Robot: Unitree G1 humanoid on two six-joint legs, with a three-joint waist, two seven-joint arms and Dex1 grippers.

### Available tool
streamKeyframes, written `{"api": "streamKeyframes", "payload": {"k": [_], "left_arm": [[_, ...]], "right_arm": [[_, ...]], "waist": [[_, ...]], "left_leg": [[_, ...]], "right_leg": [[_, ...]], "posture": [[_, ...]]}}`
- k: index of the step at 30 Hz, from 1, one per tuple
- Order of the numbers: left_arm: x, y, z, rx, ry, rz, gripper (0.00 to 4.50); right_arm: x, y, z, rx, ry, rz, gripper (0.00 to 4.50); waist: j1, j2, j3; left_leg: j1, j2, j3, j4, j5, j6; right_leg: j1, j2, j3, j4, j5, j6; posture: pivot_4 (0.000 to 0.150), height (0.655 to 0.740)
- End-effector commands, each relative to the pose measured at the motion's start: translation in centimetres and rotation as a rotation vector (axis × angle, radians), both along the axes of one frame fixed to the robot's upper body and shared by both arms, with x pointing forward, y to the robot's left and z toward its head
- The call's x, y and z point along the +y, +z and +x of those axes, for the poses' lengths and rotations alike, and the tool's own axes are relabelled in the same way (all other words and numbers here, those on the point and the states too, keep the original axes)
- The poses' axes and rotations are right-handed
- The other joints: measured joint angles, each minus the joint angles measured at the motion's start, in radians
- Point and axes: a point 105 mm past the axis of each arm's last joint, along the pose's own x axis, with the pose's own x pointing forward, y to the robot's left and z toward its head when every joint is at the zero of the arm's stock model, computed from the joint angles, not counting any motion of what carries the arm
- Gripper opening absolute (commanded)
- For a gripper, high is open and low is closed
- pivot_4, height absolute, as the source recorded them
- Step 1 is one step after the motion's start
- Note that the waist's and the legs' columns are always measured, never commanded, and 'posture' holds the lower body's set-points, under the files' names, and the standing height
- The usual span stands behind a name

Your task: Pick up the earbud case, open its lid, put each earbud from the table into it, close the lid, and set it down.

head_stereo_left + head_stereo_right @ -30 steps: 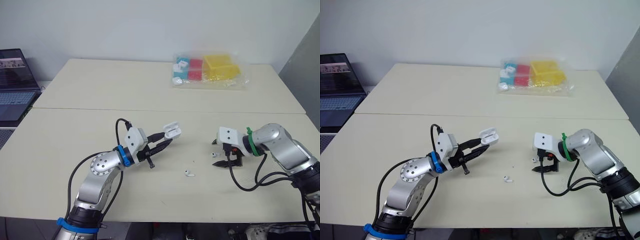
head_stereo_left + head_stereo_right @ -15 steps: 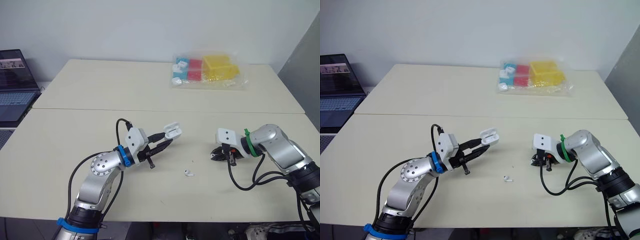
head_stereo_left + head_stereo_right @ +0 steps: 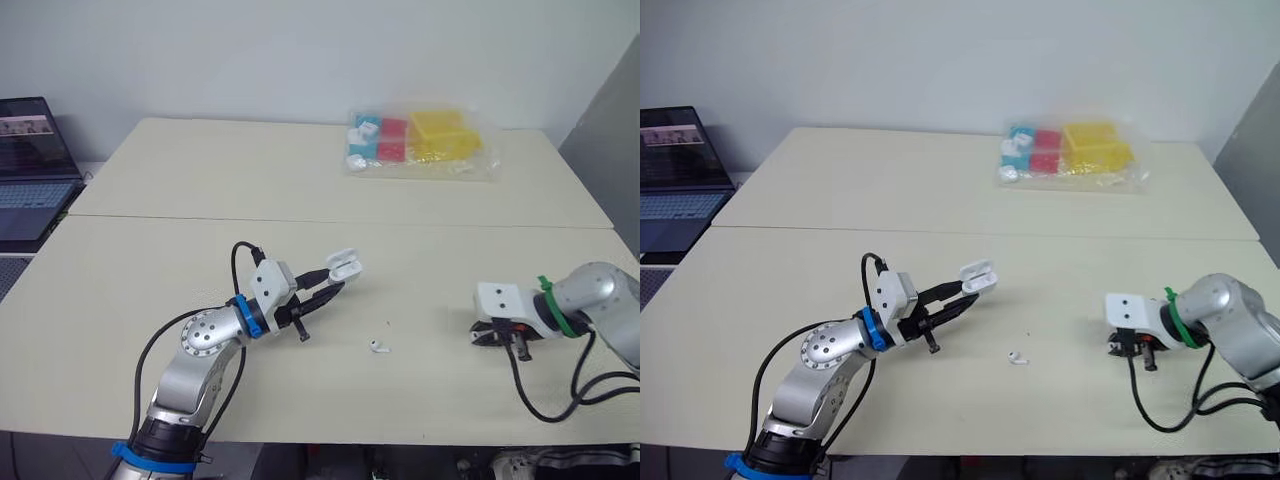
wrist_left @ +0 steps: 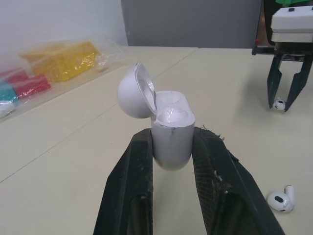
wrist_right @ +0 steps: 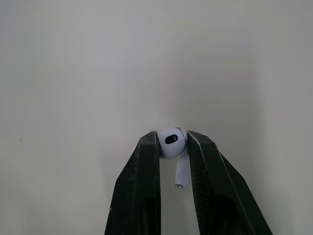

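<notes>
My left gripper is shut on the white earbud case, held upright above the table's middle with its lid hinged open. The same case shows in the head view. One white earbud lies on the table just right of and nearer than the case; it also appears as the loose earbud in the left wrist view. My right gripper is low over the table at the right, shut on the other earbud, gripping its round head with the stem hanging between the fingers.
A clear plastic bag of red, yellow and teal items lies at the table's far side. An open laptop stands off the left edge. A seam crosses the tabletop behind the arms.
My right gripper shut on the earbud it hovered over and drew back to the right with it, away from the case. The left arm and case stayed put.
</notes>
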Motion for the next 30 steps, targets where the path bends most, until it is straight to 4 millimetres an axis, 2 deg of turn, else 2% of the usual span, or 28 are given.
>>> {"api": "streamKeyframes", "payload": {"k": [1,4,8,9,12,15,19,21,25,30], "left_arm": [[-0.1,0.9,-0.3,-0.041,-0.004,-0.010,0.78],[-0.1,0.9,-0.3,-0.039,-0.005,-0.008,0.78],[0.0,0.9,-0.3,-0.042,-0.002,-0.004,0.78],[0.0,0.9,-0.3,-0.041,-0.002,-0.004,0.78],[0.1,0.7,-0.4,-0.034,0.003,-0.001,0.78],[0.1,0.6,-0.5,-0.028,0.006,0.000,0.78],[0.1,0.6,-0.5,-0.042,0.019,0.002,0.78],[0.2,0.5,-0.5,-0.036,0.025,0.001,0.78],[0.3,0.4,-0.6,-0.030,0.035,0.004,0.78],[0.0,0.1,-0.8,-0.023,0.029,0.009,0.78]], "right_arm": [[-1.8,0.8,0.3,-0.064,-0.019,-0.054,0.45],[-1.5,0.8,0.6,-0.090,-0.009,-0.040,0.45],[-1.1,0.4,0.2,-0.037,-0.023,-0.022,0.45],[-1.2,0.4,0.3,-0.042,-0.023,-0.025,1.17],[-0.9,0.8,0.8,-0.092,-0.016,-0.002,2.15],[-0.3,1.5,0.6,-0.089,-0.014,0.040,2.17],[0.2,4.2,-0.2,-0.110,-0.005,0.068,2.17],[0.2,4.9,-0.8,-0.109,-0.019,0.060,2.17],[-1.1,4.4,-1.3,-0.121,-0.112,-0.105,2.17],[-1.1,3.3,-1.4,-0.110,-0.117,-0.148,2.17]], "waist": [[-0.001,0.000,0.000],[-0.004,0.000,0.000],[-0.004,0.000,0.000],[-0.004,0.000,0.000],[-0.004,0.000,0.000],[-0.004,0.000,0.000],[-0.001,0.001,0.000],[0.000,0.001,0.000],[0.000,0.001,0.000],[-0.001,0.001,0.000]], "left_leg": [[0.001,0.000,0.001,0.000,0.000,0.000],[0.003,0.000,0.001,0.000,0.000,0.000],[0.003,0.001,0.001,0.000,0.000,0.000],[0.003,0.001,0.001,0.000,0.000,0.000],[0.003,0.001,0.001,0.000,0.000,0.000],[0.003,0.001,0.001,0.000,0.000,0.000],[0.002,0.001,0.001,0.000,0.000,0.000],[0.002,0.000,0.001,0.000,0.000,0.000],[0.002,0.001,0.001,0.000,0.000,0.000],[0.002,0.000,0.001,0.000,0.000,0.000]], "right_leg": [[0.000,0.000,0.000,0.000,0.000,0.000],[0.001,0.001,0.001,0.001,0.000,0.000],[0.001,0.001,0.001,0.002,0.000,0.000],[0.001,0.001,0.001,0.001,0.000,0.000],[0.001,0.001,0.001,0.001,0.000,0.000],[0.001,0.001,0.002,0.001,0.000,-0.001],[0.001,0.001,0.001,0.001,0.000,-0.001],[0.001,0.001,0.001,0.001,0.000,-0.001],[0.001,0.000,0.001,0.000,0.000,-0.001],[0.000,0.000,0.001,0.000,0.000,-0.001]], "posture": [[0.150,0.7400],[0.150,0.7400],[0.150,0.7400],[0.150,0.7400],[0.150,0.7400],[0.150,0.7400],[0.150,0.7400],[0.150,0.7400],[0.150,0.7400],[0.150,0.7400]]}}
